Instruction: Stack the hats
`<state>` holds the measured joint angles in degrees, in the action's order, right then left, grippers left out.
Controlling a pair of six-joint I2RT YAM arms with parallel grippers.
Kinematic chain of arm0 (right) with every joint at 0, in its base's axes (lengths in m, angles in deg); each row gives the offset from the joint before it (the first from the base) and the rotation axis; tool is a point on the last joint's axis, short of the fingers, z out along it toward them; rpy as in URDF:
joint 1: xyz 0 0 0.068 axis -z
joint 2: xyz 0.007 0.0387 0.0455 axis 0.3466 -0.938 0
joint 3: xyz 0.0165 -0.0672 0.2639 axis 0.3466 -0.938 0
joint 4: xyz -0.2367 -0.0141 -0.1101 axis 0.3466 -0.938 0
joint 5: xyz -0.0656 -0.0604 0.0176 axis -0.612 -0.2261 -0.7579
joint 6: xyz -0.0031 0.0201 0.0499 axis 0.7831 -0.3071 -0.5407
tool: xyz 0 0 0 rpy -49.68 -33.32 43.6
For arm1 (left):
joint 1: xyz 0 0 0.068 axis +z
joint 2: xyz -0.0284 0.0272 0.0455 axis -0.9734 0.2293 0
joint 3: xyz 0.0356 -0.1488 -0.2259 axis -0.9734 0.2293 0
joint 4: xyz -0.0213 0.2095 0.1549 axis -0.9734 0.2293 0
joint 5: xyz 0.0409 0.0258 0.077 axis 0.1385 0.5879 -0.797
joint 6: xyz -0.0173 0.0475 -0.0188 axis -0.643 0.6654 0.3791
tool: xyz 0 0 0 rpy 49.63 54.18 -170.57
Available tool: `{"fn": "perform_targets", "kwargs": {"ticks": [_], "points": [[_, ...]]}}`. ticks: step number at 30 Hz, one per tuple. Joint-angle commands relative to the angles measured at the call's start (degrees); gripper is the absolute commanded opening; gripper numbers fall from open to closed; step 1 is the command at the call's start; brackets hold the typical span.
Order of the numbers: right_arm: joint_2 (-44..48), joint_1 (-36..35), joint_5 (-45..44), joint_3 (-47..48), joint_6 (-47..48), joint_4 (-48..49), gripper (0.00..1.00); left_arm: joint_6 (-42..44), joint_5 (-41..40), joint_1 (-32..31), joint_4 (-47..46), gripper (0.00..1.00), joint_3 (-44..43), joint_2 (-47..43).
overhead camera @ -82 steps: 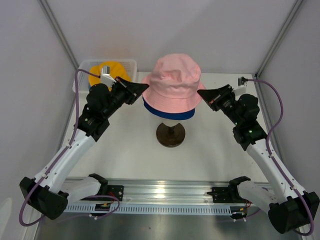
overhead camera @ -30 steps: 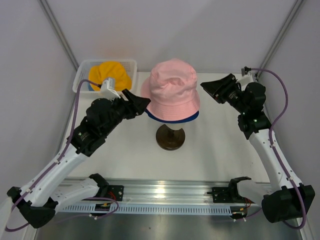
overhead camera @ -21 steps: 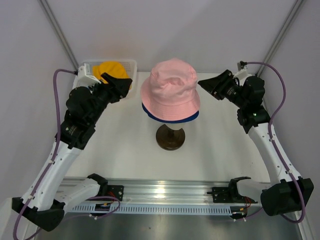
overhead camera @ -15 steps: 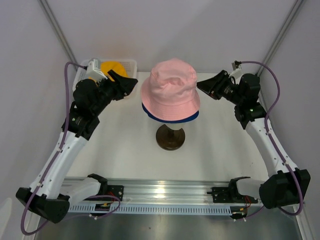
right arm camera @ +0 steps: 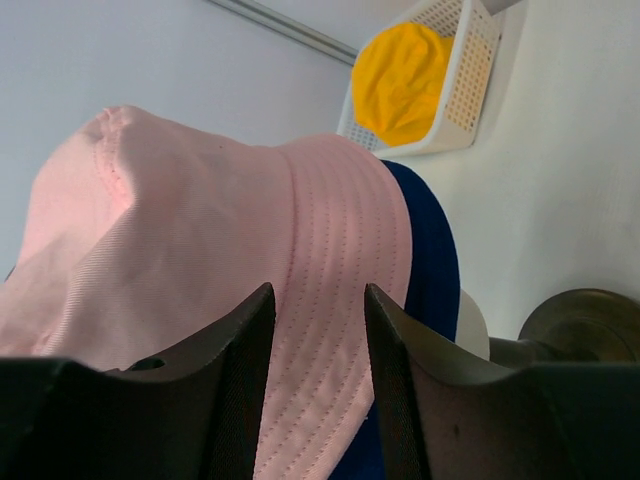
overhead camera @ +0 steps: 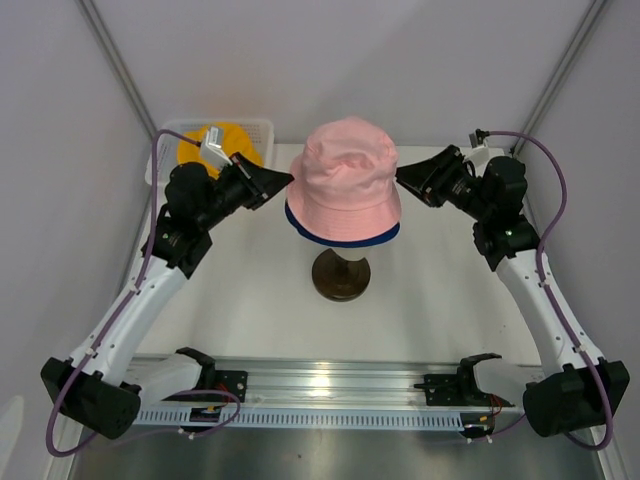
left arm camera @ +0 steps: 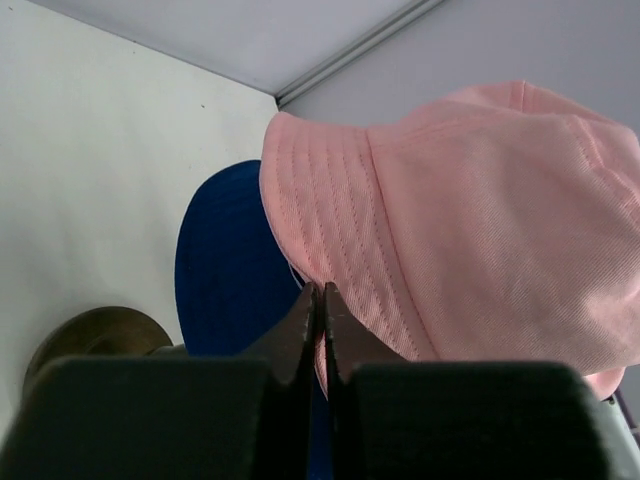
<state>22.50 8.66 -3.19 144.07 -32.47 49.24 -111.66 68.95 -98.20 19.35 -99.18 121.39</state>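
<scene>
The pink hat [overhead camera: 345,165] has rows of matching stitching round its brim; the dark blue hat [overhead camera: 340,235] is plain. The yellow-orange hat [overhead camera: 228,140] is plain too, its basket [overhead camera: 262,128] white mesh. The stand [overhead camera: 341,272] is dark brown, the surface [overhead camera: 420,290] white. The arms [overhead camera: 140,310] are white and black, their cables [overhead camera: 153,180] purple.
</scene>
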Motion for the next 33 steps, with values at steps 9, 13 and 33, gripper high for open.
{"fn": "perform_targets", "kwargs": {"ticks": [9,13,33], "points": [[-2.2,-0.4,-1.7,3.3,-0.1,1.4,0.42,-0.6,-11.2,-8.3,0.9,0.01,6.2,-9.3],[-9.1,-0.6,1.0,8.3,1.5,1.2,0.42,-2.0,-18.6,-14.6,1.2,0.01,10.2,-12.6],[-18.1,4.0,1.6,28.8,18.2,-16.9,0.84,7.6,-33.3,-20.6,4.5,0.63,8.9,-19.0]]}}
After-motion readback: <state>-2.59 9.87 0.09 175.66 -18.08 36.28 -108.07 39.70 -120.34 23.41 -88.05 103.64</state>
